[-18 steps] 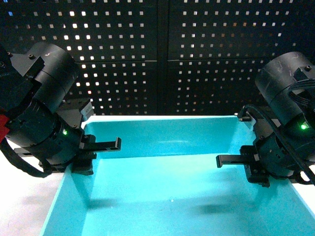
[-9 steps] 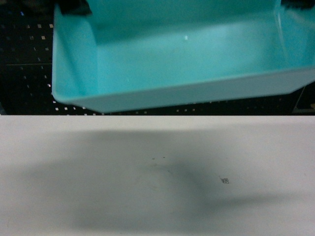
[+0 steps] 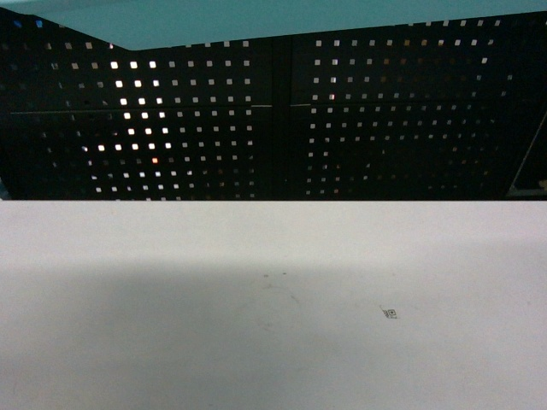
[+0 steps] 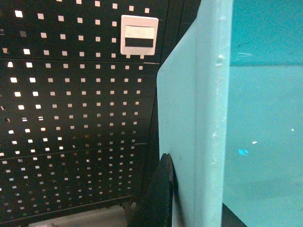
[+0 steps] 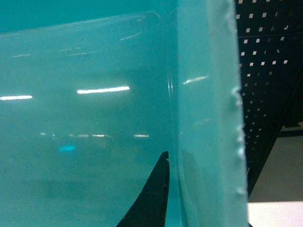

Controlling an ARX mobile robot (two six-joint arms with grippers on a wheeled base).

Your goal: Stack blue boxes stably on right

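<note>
Carry step: both arms' fingers (image 4: 163, 189) pinch opposite end walls of the turquoise tub (image 3: 256, 19) high above the surface (image 3: 273, 342); next, swing right onto the unseen crate.

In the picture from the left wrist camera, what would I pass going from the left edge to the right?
Black perforated panel → white label holder mounted on it → dark gripper finger at the bottom → pale rim of the turquoise tub → the tub's inner wall.
</note>
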